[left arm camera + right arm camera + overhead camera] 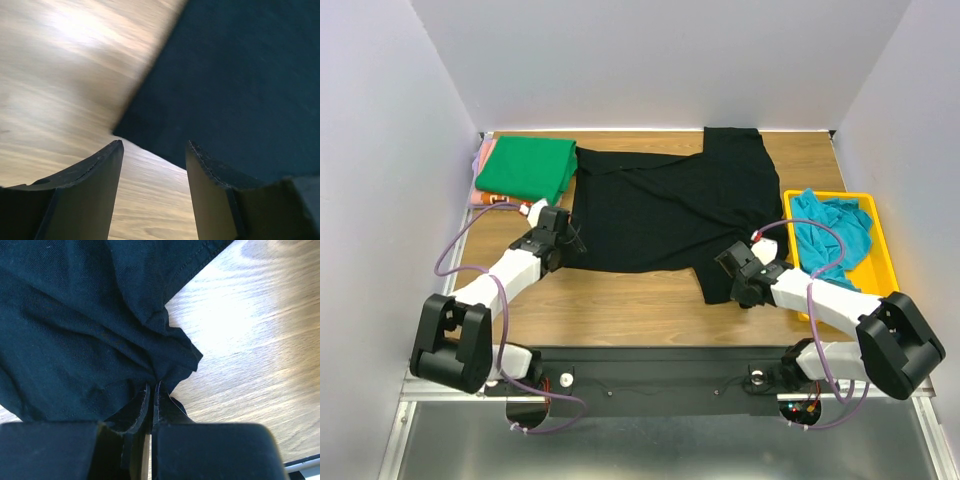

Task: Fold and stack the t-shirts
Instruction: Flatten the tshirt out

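Note:
The black t-shirt lies spread across the middle of the table. My right gripper is shut on its near right corner, the cloth bunched at the fingertips in the right wrist view. My left gripper is open at the shirt's left edge; in the left wrist view its jaws stand apart over bare wood, with a corner of the black t-shirt just ahead. A folded bright green t-shirt lies on an orange-pink one at the back left. The teal-blue t-shirt is crumpled in the tray.
The yellow plastic tray stands at the right edge of the table. White walls close in the left, back and right sides. Bare wood shows between the black shirt and the arm bases.

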